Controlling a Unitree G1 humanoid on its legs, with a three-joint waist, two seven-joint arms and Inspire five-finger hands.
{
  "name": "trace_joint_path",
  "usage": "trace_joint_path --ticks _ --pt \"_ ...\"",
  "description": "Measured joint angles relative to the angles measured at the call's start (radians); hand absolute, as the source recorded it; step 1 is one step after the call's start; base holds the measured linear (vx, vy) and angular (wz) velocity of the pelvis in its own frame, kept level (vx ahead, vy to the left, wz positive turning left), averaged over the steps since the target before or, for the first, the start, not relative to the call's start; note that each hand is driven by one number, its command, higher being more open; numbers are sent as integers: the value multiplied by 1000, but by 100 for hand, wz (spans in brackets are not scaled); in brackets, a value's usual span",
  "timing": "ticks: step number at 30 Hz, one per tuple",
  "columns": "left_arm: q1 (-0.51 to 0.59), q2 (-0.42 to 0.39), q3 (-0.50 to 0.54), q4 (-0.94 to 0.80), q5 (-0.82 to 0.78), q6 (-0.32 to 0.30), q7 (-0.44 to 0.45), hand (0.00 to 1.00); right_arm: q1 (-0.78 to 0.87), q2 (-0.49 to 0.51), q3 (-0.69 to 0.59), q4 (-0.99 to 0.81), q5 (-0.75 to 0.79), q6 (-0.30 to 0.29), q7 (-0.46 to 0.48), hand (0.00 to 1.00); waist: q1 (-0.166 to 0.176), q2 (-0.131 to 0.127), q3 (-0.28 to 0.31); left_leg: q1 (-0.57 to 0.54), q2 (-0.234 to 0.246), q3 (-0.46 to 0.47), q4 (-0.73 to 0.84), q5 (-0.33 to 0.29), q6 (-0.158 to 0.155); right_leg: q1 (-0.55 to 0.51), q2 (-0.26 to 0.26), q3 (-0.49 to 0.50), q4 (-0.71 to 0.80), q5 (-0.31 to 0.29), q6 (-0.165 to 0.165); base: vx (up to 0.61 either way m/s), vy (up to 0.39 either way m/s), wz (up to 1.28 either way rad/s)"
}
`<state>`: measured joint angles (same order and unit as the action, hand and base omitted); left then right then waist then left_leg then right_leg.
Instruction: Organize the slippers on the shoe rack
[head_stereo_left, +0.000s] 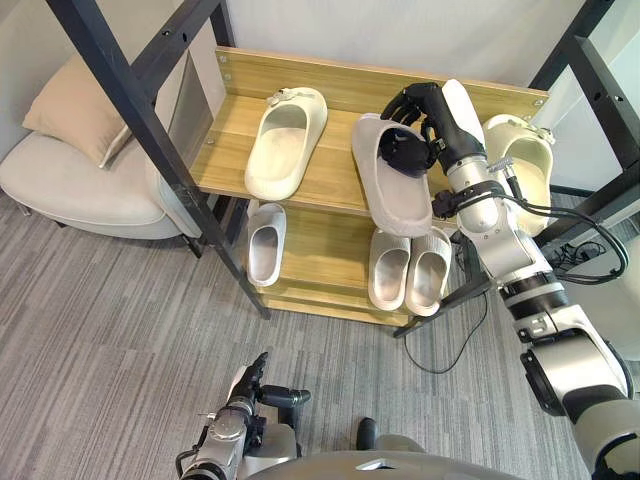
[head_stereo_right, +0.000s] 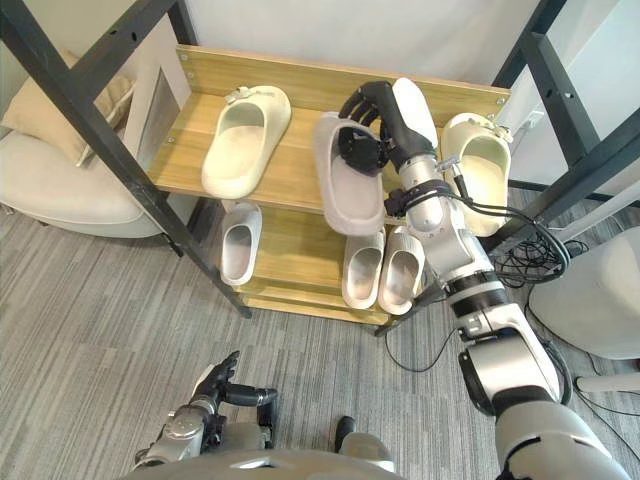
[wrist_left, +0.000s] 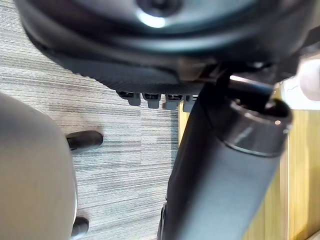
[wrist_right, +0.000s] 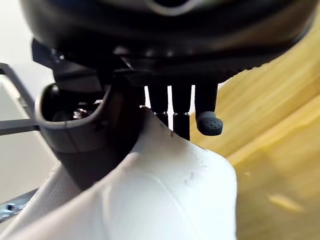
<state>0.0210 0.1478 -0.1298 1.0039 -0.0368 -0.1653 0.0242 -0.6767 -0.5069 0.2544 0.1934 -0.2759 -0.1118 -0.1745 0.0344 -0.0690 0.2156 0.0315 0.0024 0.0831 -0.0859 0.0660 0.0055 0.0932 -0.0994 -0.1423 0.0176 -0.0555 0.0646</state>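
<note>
The right robot hand (head_stereo_left: 415, 105) grasps the grey slipper (head_stereo_left: 390, 200) by its strap on the top shelf (head_stereo_left: 225, 150), heel overhanging the front, between a left cream slipper (head_stereo_left: 285, 140) and a right cream slipper (head_stereo_left: 528, 165). Best to lift it down to the lower shelf, then release. The left robot hand (head_stereo_left: 250, 385) hangs low, relaxed.

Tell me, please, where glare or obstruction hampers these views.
Left wrist view: a highlight glints on the left hand, whose thumb covers much of the rack. Right wrist view: the slipper in the right hand hides part of the rack. Eye views: evenly lit, no glare.
</note>
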Motion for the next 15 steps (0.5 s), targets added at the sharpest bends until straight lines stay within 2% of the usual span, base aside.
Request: trace_joint_path --ticks 5,8,10,15 --pt "1 0 0 1 10 3 0 100 71 -9 -75 -266 -19 -33 -6 0 -15 2 0 17 0 4 0 -3 -2 13 -2 7 3 0 0 -3 0 -3" --pt "5 -5 -1 4 17 5 0 100 121 -11 -122 -432 -38 -65 -33 0 -20 12 -6 26 3 16 0 -7 -5 15 -3 19 7 0 0 -39 4 -11" --pt "11 -15 -2 6 32 17 -1 100 165 -10 -124 -549 -39 -109 -39 0 -39 29 -16 29 1 19 0 -7 -5 15 -3 22 9 0 0 -38 1 -4" --pt "13 -30 -3 22 47 17 0 100 231 1 -94 -651 -37 -151 -41 0 -41 53 -34 37 2 28 0 -6 -6 19 0 34 10 0 0 -34 -1 -7"
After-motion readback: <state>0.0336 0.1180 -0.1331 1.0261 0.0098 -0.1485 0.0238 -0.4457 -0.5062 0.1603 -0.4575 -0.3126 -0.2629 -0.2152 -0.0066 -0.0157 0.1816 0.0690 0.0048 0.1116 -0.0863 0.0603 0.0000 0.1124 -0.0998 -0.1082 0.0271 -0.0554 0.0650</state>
